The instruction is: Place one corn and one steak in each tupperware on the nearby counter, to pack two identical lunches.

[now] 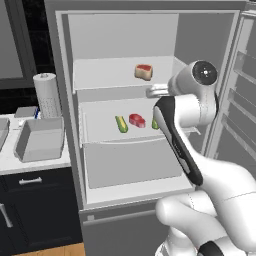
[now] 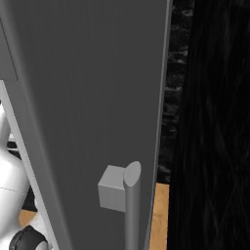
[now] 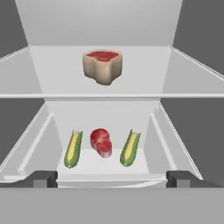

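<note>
Grey fridge (image 1: 70,100), door swung open, seen in the left base view. On the upper shelf (image 1: 100,80), a pale-rimmed steak (image 1: 143,71) with a red top. On the shelf below, a corn cob (image 1: 121,124), a red steak (image 1: 137,120) just right of it, and a sliver of a second corn cob (image 1: 155,124) half hidden behind the white arm. At far left, a marbled white counter (image 1: 10,162) over dark cabinets with silver handles. On it, a light-grey tub (image 1: 40,140) close to the fridge wall, with a paper towel roll (image 1: 46,95) standing behind it. At the left edge, a slice of a second tub (image 1: 2,132). Neither tub showing any food from this angle.

Dark grey in the right base view: the outer face of the fridge door (image 2: 88,97), its bar handle (image 2: 131,205) on a square mount, black wall and a strip of wooden floor (image 2: 158,215) beyond.

In the hand view, looking straight into the fridge. Gripper (image 3: 112,179) with jaws spread wide, holding nothing, the two dark tips at the bottom corners. Above, the thick steak alone on the upper shelf. Below, in a white tray (image 3: 162,140), the red steak between the two corn cobs, near them but apart; cobs pointing toward the back and leaning slightly to the right.
</note>
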